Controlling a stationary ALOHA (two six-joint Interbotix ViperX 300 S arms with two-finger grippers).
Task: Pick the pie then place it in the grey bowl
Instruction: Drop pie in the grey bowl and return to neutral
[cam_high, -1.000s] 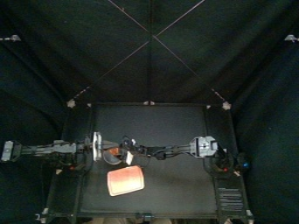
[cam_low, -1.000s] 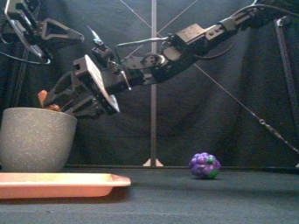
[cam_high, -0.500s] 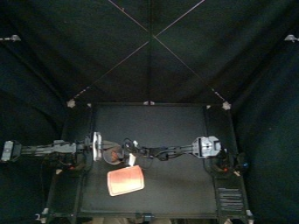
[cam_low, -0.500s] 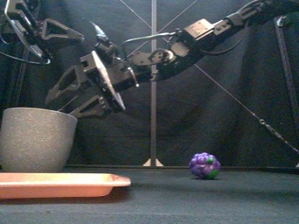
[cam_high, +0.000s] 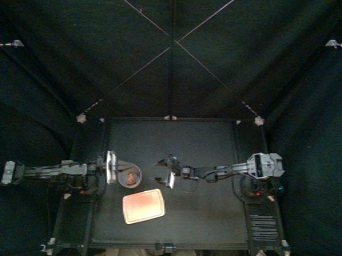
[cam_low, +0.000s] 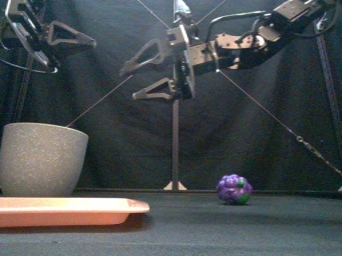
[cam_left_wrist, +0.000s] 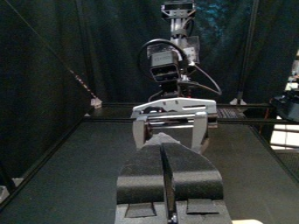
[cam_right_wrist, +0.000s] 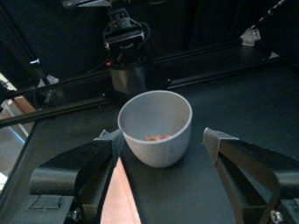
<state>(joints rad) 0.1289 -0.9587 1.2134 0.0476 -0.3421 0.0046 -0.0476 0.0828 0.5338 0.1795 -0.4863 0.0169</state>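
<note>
- The left hand (cam_high: 110, 169) rests at the surface's (cam_low: 201, 235) left edge. Its jaws are pressed together on nothing, and it poses no risk while it rests there.
- The grey speckled cup (cam_low: 43, 158) stands upright just beside the left hand. It is tall and tapered with a matte, stony finish. The right wrist view shows a small pinkish-brown piece at its bottom, which I take for the pie (cam_right_wrist: 156, 137), so the placing looks done.
- A tall cup on a narrower base would tip easily. A low sideways sweep by either arm could clip the rim and spill the pie out.
- The flat pink tray (cam_low: 67, 208) lies in front of the cup. It is smooth plastic with a shallow raised lip, and nothing lies on it.
- The right hand (cam_low: 134, 83) hangs above the surface, right of the cup. Its jaws are spread wide and hold nothing. Moving low from there back towards the cup is the likeliest way to knock it.
- A round, glossy purple toy (cam_low: 234, 188) sits well apart on the right. It would roll if nudged.
</note>
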